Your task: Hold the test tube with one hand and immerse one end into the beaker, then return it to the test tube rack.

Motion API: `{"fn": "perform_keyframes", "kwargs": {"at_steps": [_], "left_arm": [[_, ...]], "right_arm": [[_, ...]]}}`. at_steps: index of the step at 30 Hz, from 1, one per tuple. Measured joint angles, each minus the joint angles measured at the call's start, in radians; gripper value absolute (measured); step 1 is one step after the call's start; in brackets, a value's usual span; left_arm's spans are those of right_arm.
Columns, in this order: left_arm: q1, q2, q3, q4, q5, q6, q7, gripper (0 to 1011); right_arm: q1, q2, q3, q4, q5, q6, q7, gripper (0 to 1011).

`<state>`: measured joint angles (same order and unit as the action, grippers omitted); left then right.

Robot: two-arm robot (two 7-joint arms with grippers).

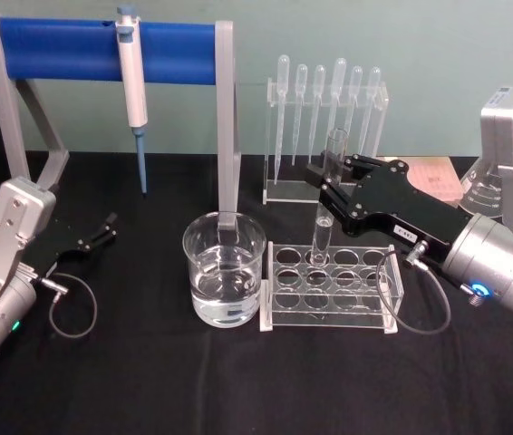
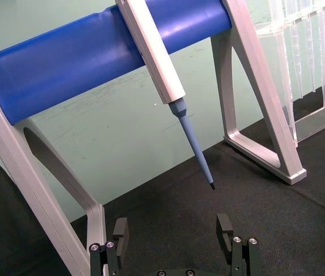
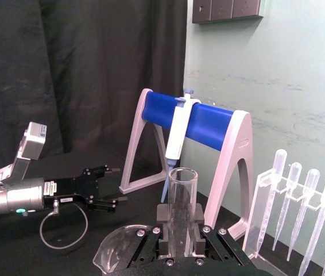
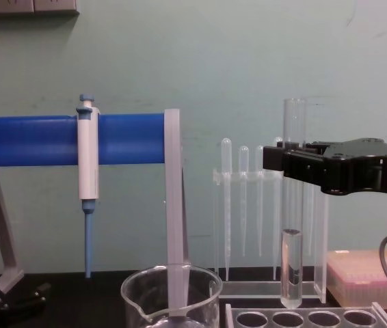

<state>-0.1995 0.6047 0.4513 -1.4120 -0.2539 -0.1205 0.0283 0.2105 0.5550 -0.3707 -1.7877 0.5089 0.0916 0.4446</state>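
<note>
The right pincer [image 1: 328, 178] is clamped on the test tube [image 1: 322, 237], its black fingers [image 3: 162, 215] pinching the upper part a little below the flared rim. The tube hangs upright, its round bottom just above the holes of the clear plastic rack [image 1: 329, 317], beside the beaker [image 1: 225, 272] and not in it. Thin, smooth glass like this is light and stiff but slippery and easily broken. I judge that a firm yet gentle hold high on the straight wall suits it, since that leaves the lower end free for dipping. The beaker is wide clear glass with water in it and stands on the matte black surface [image 1: 148, 381]. Behind are slim plastic pipettes [image 1: 324, 91] and a blue bar frame [image 1: 57, 50]. The left pincer [image 1: 104, 228] rests spread open, well apart at the left
</note>
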Motion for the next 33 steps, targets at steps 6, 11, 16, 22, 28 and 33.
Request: {"fn": "perform_keyframes", "kwargs": {"at_steps": [6, 11, 16, 22, 28, 33], "left_arm": [[0.000, 0.000, 0.000, 0.000, 0.000, 0.000, 0.000, 1000], [0.000, 0.000, 0.000, 0.000, 0.000, 0.000, 0.000, 1000], [0.000, 0.000, 0.000, 0.000, 0.000, 0.000, 0.000, 1000], [0.000, 0.000, 0.000, 0.000, 0.000, 0.000, 0.000, 1000], [0.000, 0.000, 0.000, 0.000, 0.000, 0.000, 0.000, 1000], [0.000, 0.000, 0.000, 0.000, 0.000, 0.000, 0.000, 1000]], "right_arm": [[0.000, 0.000, 0.000, 0.000, 0.000, 0.000, 0.000, 225], [0.000, 0.000, 0.000, 0.000, 0.000, 0.000, 0.000, 226], [0.000, 0.000, 0.000, 0.000, 0.000, 0.000, 0.000, 225], [0.000, 0.000, 0.000, 0.000, 0.000, 0.000, 0.000, 226], [0.000, 0.000, 0.000, 0.000, 0.000, 0.000, 0.000, 226], [0.000, 0.000, 0.000, 0.000, 0.000, 0.000, 0.000, 225]]}}
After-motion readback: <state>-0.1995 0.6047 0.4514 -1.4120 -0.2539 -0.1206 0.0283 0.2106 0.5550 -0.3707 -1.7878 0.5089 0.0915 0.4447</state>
